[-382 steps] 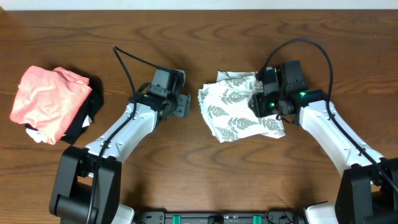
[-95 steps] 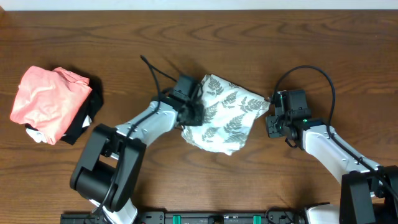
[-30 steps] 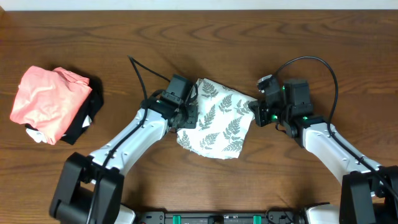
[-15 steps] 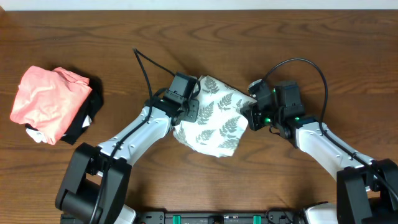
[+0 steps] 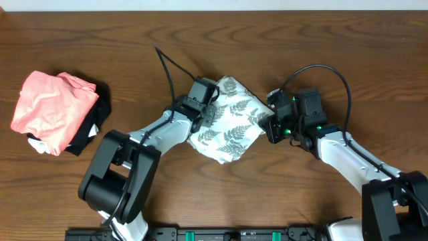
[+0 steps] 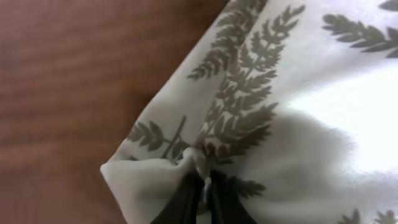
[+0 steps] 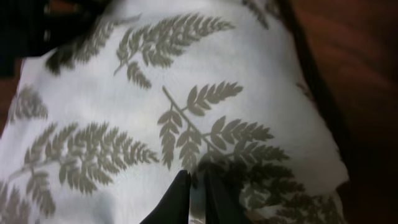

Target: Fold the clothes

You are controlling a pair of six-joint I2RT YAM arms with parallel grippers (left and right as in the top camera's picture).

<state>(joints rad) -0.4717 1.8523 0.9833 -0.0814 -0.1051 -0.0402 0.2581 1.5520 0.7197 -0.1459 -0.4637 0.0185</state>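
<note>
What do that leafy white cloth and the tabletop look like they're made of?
The leafy cloth looks like thin, matte woven fabric, perhaps cotton or viscose. It drapes softly and puckers into fine wrinkles where the left gripper pinches it. The table looks like dark brown wood or wood-look laminate with a smooth, faintly glossy finish. Grain lines run along it, but I cannot tell which it is.

The overhead frame is filled almost wholly by a dark brown wooden table (image 5: pixel 374 60), its grain run in long wavy bands from left to right. A narrow pale strip (image 5: pixel 214 3) is seen along the top edge; what it belongs to cannot be told. The wood is evenly lit.
</note>
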